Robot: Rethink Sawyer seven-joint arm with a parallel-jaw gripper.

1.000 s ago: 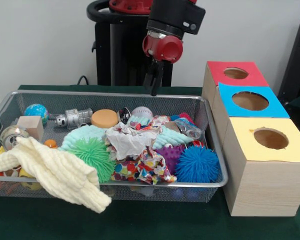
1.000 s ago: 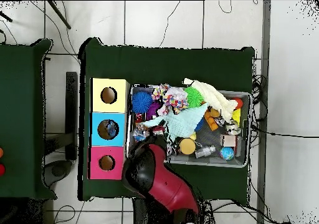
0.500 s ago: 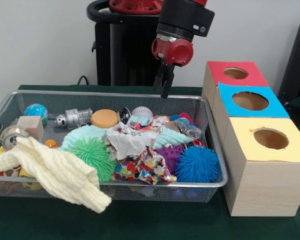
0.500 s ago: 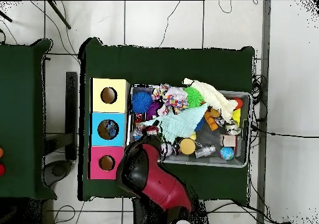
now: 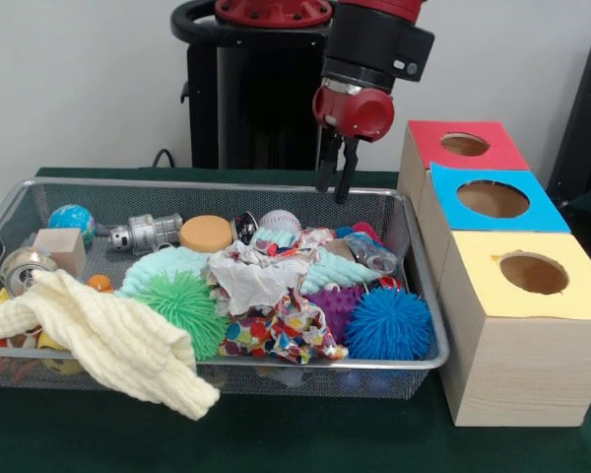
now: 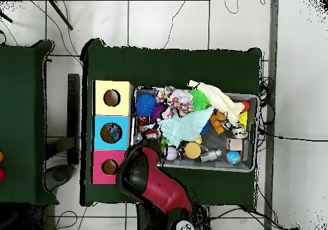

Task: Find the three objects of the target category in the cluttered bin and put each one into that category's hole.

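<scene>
The green tabletop (image 5: 276, 443) carries the cluttered wire-mesh bin (image 5: 217, 187), which is full: a cream knitted cloth (image 5: 108, 340) drapes over its near rim, with green (image 5: 182, 305), blue (image 5: 387, 323) and purple spiky balls, patterned rags, a mint cloth, a silver can (image 5: 22, 268) and a small globe ball among the rest. Beside the bin stand three wooden boxes with red, blue and yellow tops; the blue-panelled hole (image 5: 492, 199) is the middle one, and in the overhead view something pale and mottled seems to lie inside it (image 6: 111, 133), so at least one piece may already be delivered, though what it is cannot be made out. One crinkly clear plastic piece (image 5: 371, 251) with blue marks remains in the bin, at the far corner nearest the boxes, touching the mint cloth. Any other may be buried; none shows. The end effector (image 5: 334, 192) hangs empty above the bin's far rim, its two dark fingers slightly spread, just behind and above that plastic piece. Judging by this, the work is partly done: this piece needs grasping and carrying to the blue hole.
</scene>
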